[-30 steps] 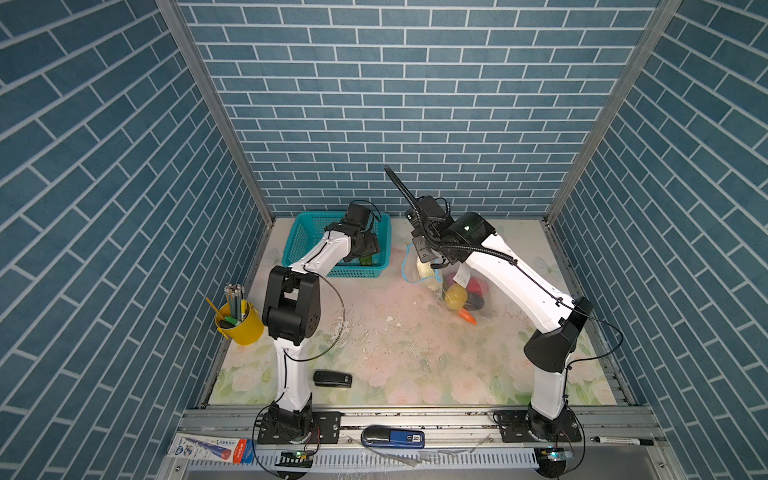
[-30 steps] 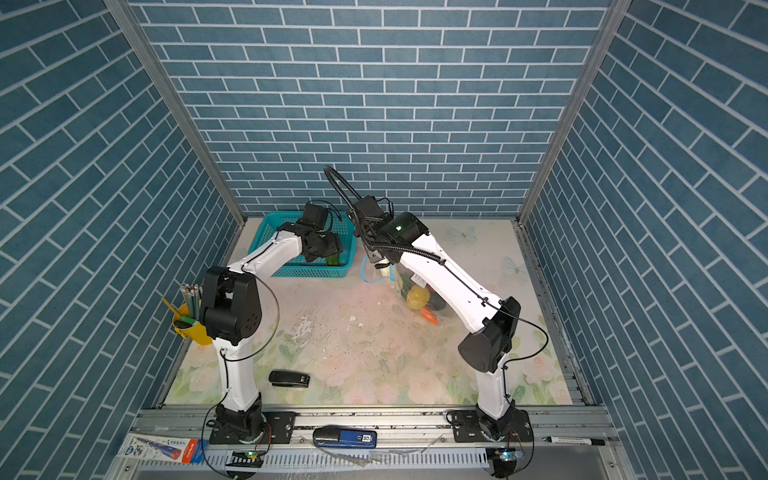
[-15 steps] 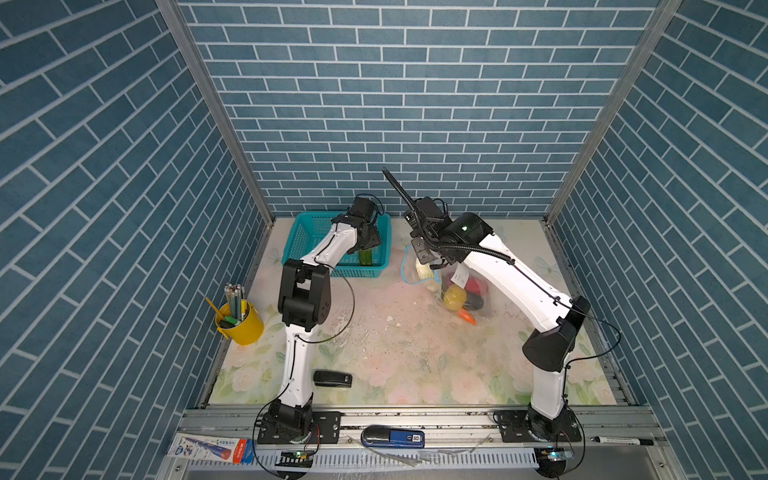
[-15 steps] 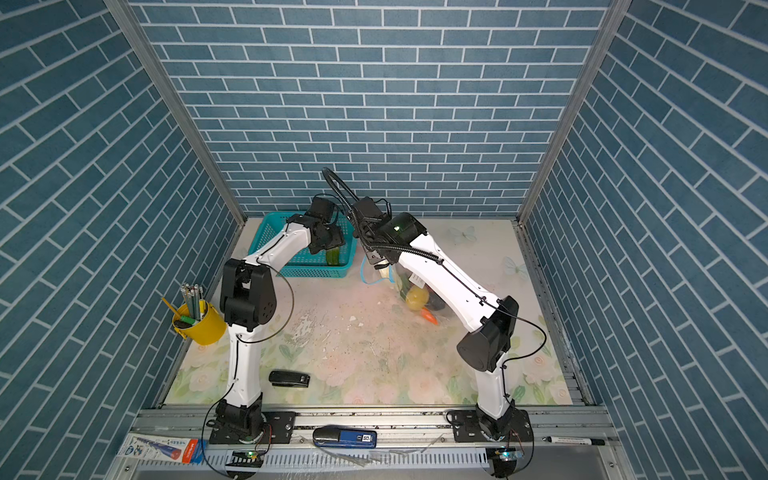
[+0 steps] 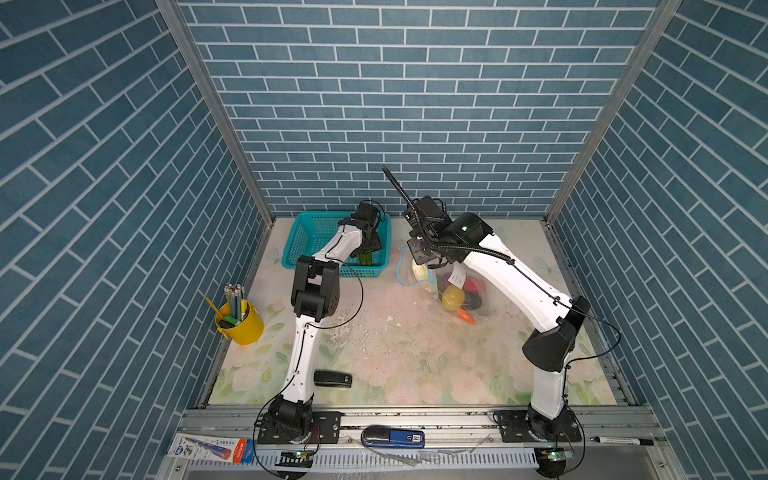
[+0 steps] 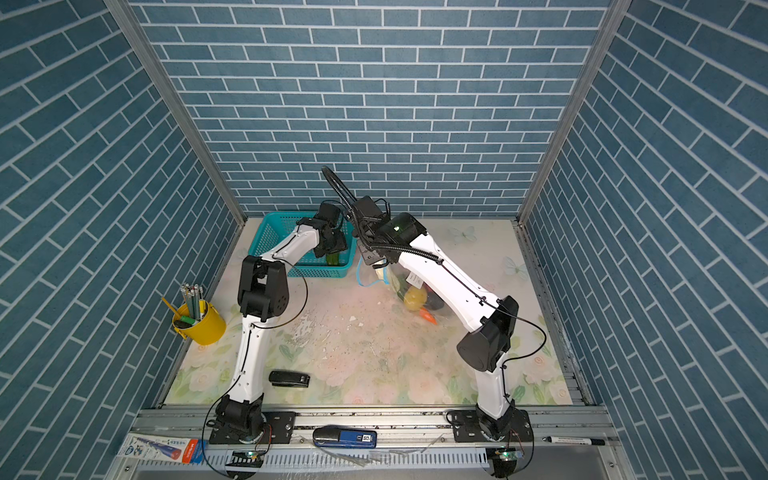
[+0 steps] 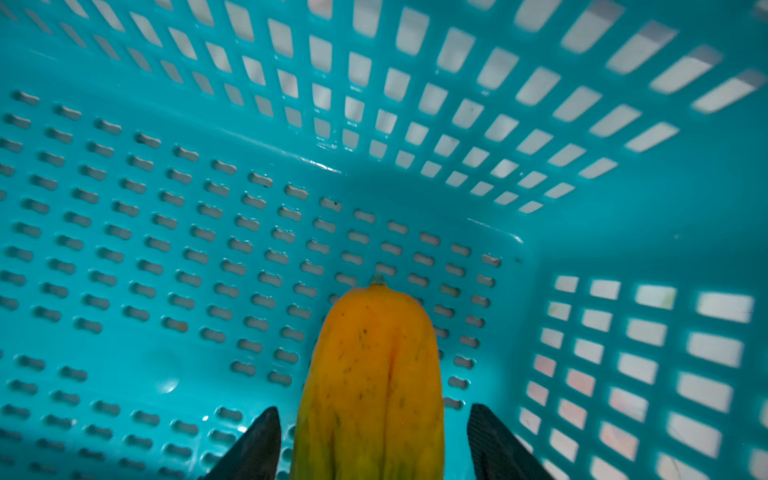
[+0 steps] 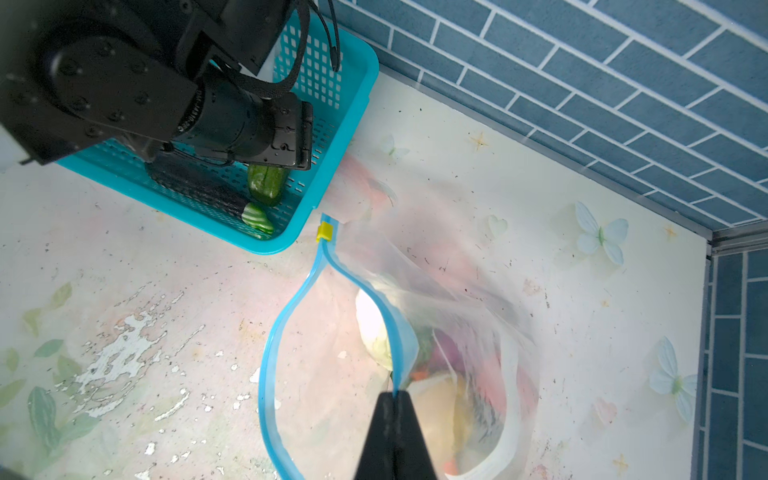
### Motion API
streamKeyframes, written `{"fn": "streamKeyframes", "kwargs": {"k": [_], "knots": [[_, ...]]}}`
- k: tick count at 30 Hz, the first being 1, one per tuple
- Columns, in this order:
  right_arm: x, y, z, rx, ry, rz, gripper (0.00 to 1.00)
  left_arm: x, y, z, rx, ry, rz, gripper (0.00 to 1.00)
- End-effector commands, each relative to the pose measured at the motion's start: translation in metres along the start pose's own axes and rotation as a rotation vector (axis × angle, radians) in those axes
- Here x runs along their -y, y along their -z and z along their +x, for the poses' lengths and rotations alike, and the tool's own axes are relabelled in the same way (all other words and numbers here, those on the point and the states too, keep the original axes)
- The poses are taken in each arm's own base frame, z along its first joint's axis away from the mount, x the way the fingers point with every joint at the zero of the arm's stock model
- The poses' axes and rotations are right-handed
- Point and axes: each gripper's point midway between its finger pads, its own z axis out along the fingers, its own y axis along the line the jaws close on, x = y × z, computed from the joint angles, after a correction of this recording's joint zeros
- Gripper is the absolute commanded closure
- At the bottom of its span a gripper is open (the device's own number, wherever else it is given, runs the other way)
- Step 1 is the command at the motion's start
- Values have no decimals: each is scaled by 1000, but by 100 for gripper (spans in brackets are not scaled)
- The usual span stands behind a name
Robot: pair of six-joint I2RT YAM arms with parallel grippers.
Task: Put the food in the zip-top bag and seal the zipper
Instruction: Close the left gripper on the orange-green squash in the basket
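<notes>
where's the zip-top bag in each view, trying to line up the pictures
Both top views: zip-top bag lies just right of the teal basket.
Left wrist: not in it; only the basket's inside shows.
Right wrist: bag in the middle, mouth open, right gripper pinching its zipper.
Shared landmark: the teal basket, seen in all four.

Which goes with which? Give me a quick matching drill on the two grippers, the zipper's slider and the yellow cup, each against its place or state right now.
1. left gripper
2. right gripper
3. slider
4. yellow cup

A. shut on the zipper
B. at the zipper's end, by the basket corner
C. open around the orange-green piece in the basket
D. holding pencils

Pairs: 1-C, 2-A, 3-B, 4-D
</notes>
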Motion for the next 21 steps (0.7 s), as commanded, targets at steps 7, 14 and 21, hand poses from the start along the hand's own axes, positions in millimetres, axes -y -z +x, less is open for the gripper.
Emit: {"fn": "streamKeyframes", "kwargs": {"k": [7, 14, 21], "knots": [[-3, 0, -1, 7, 12, -23, 100, -2, 8, -8, 7, -23, -14, 43], [-1, 0, 0, 5, 10, -23, 100, -3, 19, -13, 26, -28, -17, 54], [-1, 1, 1, 11, 8, -33, 100, -1, 29, -18, 38, -26, -7, 58]]}}
